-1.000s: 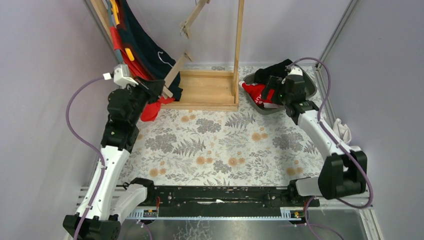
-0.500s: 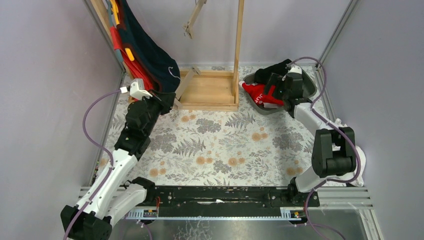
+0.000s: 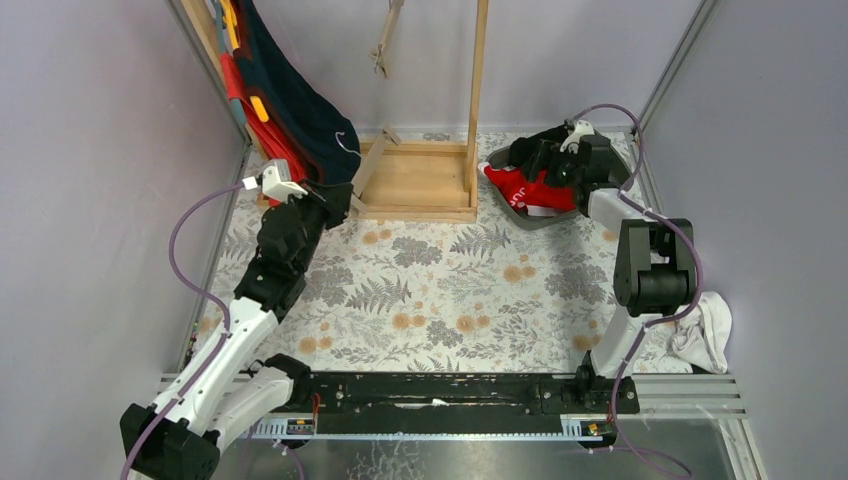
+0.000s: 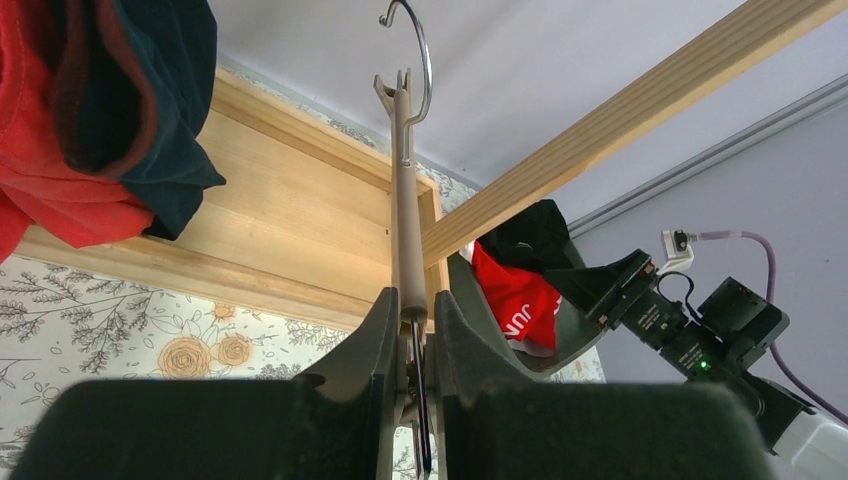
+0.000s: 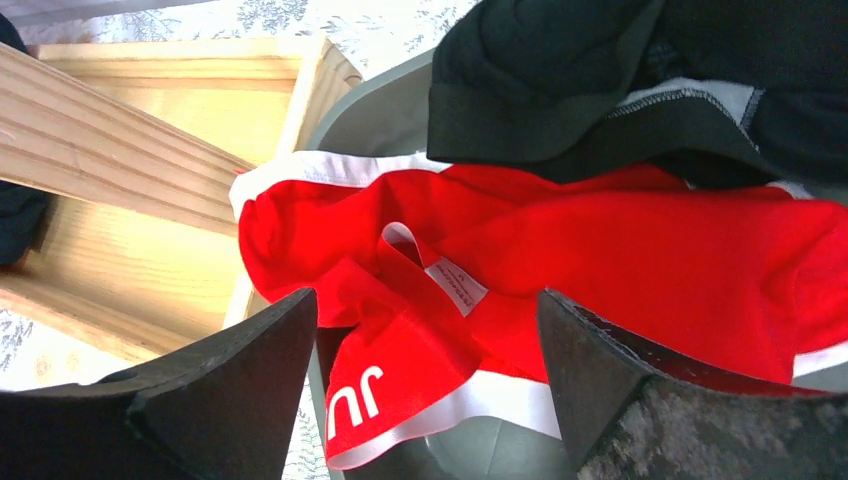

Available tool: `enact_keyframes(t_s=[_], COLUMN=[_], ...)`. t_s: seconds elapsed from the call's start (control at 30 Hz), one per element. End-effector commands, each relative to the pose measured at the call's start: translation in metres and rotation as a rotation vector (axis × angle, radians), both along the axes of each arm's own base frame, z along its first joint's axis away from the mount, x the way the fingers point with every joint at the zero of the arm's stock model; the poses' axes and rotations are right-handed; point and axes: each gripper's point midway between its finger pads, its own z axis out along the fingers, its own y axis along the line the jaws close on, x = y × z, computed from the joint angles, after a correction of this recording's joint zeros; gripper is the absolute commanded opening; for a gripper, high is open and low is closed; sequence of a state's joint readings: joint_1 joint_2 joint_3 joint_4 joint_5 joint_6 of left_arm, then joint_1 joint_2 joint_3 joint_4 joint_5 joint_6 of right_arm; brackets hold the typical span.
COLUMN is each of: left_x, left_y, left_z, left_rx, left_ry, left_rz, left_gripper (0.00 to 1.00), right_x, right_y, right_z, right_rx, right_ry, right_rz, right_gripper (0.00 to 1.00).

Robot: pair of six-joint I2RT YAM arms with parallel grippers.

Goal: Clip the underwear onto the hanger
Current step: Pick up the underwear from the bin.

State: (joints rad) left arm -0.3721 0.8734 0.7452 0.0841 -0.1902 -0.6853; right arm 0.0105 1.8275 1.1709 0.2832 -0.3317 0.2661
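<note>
My left gripper [image 4: 412, 322] is shut on one end of a wooden hanger [image 4: 404, 200], whose metal hook [image 4: 424, 60] points up. In the top view this gripper [image 3: 338, 196] holds the hanger [image 3: 372, 163] at the front left corner of the wooden rack. Red underwear with a white waistband [image 5: 560, 250] lies in a grey bin [image 5: 375, 115] under a black garment [image 5: 600, 80]. My right gripper [image 5: 425, 340] is open just above the red underwear, one finger on each side of its waistband. In the top view it [image 3: 538, 168] hovers over the bin [image 3: 560, 218].
A wooden rack with a flat base [image 3: 415, 180] and an upright post [image 3: 478, 90] stands at the back. Dark blue and red garments [image 3: 285, 100] hang at the back left. A second hanger [image 3: 385, 40] dangles above. A white cloth [image 3: 705, 325] lies at the right edge.
My left arm has pulled the hanger right and nearer, away from the hung garments. My right arm has moved its gripper back and lower over the bin's clothes.
</note>
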Motion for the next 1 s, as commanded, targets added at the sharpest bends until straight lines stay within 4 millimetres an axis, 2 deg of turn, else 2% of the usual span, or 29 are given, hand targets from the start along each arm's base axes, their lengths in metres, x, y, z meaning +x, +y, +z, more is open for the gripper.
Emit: enact_keyframes(t_s=[0.0,0.17,0.47,0.7,0.97], left_x=[0.004,0.004,0.005,0.007,0.006], left_y=[-0.001,-0.006,-0.010,-0.014,-0.013], left_z=[0.025,0.025,0.023,0.020,0.020], left_rx=[-0.050,-0.048,-0.043,-0.036,-0.032], left_ry=[-0.094,-0.092,-0.086,-0.077,-0.078], left_rz=[0.023,0.014,0.012,0.005,0.010], left_gripper=[0.00,0.00,0.00,0.00,0.00], right_x=[0.017,0.017,0.010,0.006,0.010], right_y=[0.010,0.011,0.008,0.013,0.022], right_z=[0.045,0.042,0.023,0.016,0.006], right_rx=[-0.026,-0.049,-0.125,-0.122,-0.093], right_ry=[-0.122,-0.111,-0.054,-0.034,0.000], right_rz=[0.086,0.119,0.166,0.210,0.256], right_gripper=[0.86,0.84,0.80,0.78,0.72])
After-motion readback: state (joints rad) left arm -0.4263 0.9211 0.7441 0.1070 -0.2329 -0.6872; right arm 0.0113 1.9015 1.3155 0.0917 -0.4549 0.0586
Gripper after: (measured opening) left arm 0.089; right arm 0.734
